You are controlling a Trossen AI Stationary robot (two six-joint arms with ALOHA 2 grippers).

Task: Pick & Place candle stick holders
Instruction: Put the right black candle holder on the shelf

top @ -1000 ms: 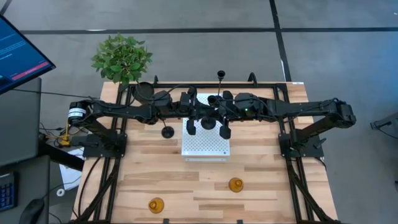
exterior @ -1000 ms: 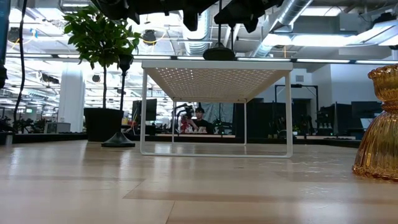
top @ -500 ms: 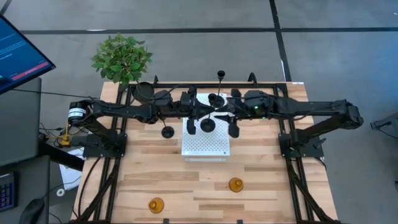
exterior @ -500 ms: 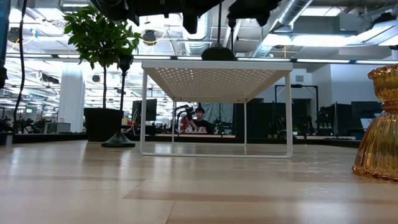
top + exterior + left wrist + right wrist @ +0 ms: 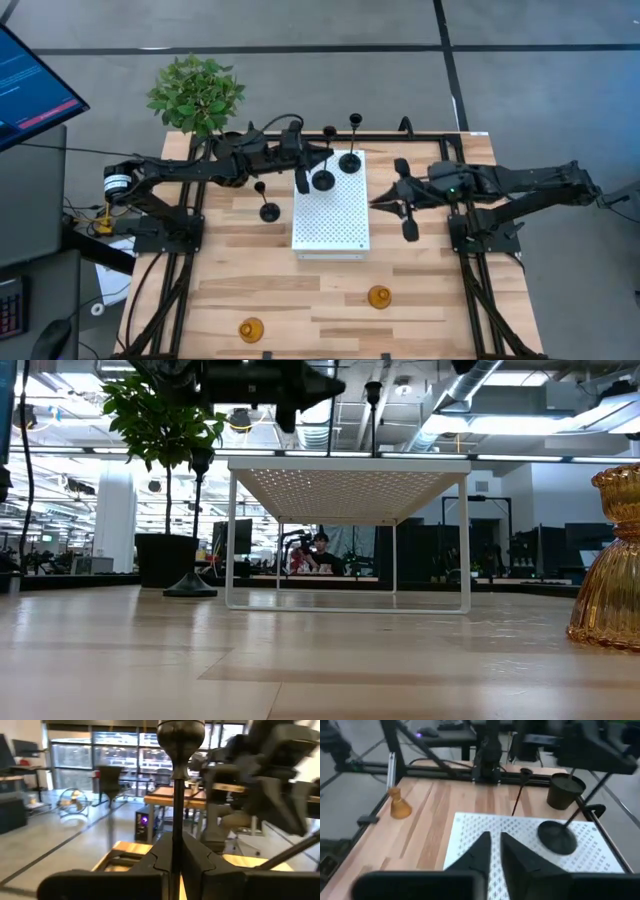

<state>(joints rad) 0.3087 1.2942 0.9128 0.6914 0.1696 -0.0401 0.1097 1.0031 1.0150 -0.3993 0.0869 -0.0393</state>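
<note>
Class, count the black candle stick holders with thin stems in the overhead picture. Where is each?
3. One black holder stands on the white perforated shelf, one is on it at the left claw, one stands on the wooden table.

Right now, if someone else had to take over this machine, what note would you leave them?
Left gripper: shut on a black candle holder, over the white rack.
Right gripper: shut, empty, beside the rack.
Done: second black holder stands on the rack.
To do, it seems: third black holder and two amber holders, all on the table.
</note>
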